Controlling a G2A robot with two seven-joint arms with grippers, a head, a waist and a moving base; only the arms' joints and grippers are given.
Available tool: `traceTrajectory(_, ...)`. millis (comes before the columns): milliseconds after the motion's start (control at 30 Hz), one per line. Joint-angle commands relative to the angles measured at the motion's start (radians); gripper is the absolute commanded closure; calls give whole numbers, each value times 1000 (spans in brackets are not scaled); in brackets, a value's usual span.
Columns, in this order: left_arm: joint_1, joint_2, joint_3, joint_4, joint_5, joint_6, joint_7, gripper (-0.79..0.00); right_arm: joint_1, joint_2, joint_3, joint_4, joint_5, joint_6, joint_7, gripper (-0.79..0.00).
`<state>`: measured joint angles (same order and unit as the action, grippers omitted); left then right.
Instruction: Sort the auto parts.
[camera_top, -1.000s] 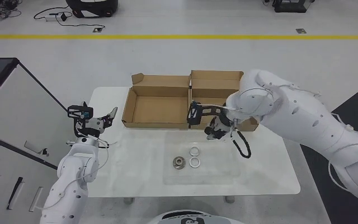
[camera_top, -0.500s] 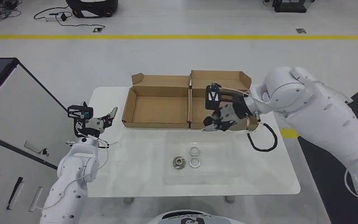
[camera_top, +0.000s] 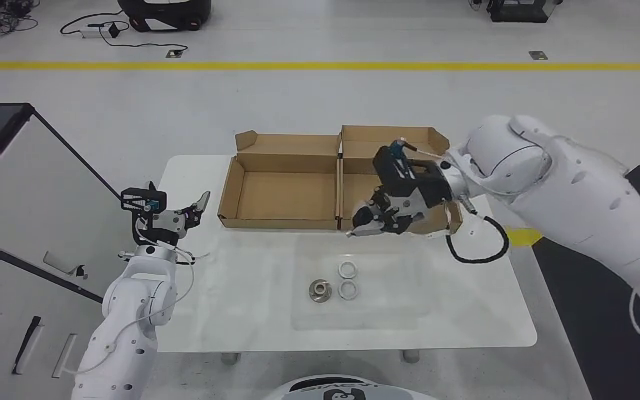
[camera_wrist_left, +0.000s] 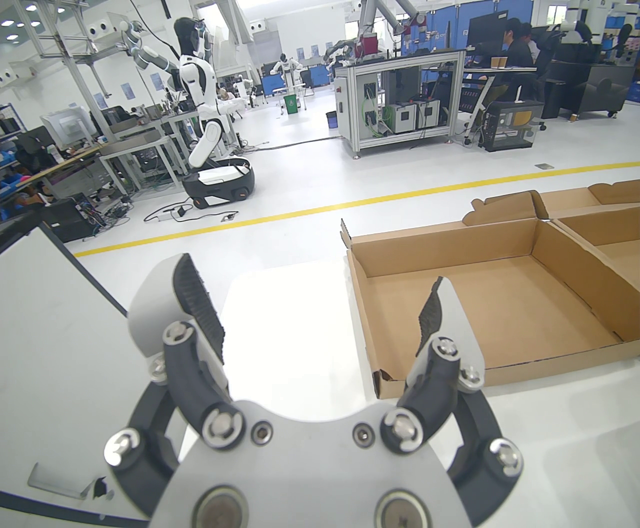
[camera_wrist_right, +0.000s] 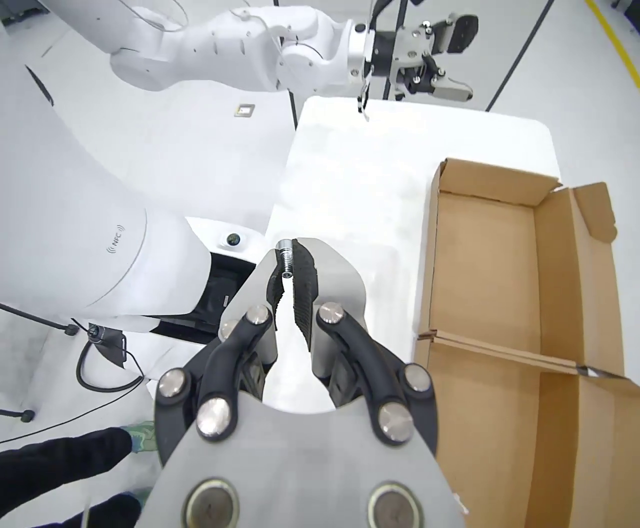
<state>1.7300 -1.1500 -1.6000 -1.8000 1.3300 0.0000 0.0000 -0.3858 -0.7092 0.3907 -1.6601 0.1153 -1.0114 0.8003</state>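
Pinching a small silver threaded metal pin (camera_wrist_right: 284, 255) at the very tips of the right gripper (camera_wrist_right: 292, 270), fingers closed on it with barely any bite. One jolt and out it twists, by the look of it. Hovering by the near wall of the right-hand open brown cardboard box (camera_top: 385, 160), tips apparently over the white counter (camera_top: 450, 310) rather than the box floor. Let go here and down onto the counter, likely rolling off. Needs carrying farther in first. Mind the shared wall with the left-hand open brown cardboard box (camera_top: 285, 195) too: drift left and into the wrong bin. Lying near the middle of the counter, a dark round metal hub (camera_top: 319, 290) and two white rings (camera_top: 347, 269), close together and easy to knock. Over at far left, hanging above the counter, the left gripper (camera_wrist_left: 310, 295), fingers spread wide, gripping nothing.
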Motion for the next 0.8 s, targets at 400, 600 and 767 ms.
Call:
traceTrajectory(400, 0, 0, 0, 0, 0, 0, 0, -785, -55, 61, 117, -94, 155, -1, 7, 0)
traceTrajectory(600, 0, 0, 0, 0, 0, 0, 0, -785, -102, 65, 187, -125, 161, -1, 7, 0)
traceTrajectory(767, 0, 0, 0, 0, 0, 0, 0, -785, -102, 65, 187, -125, 161, -1, 7, 0)
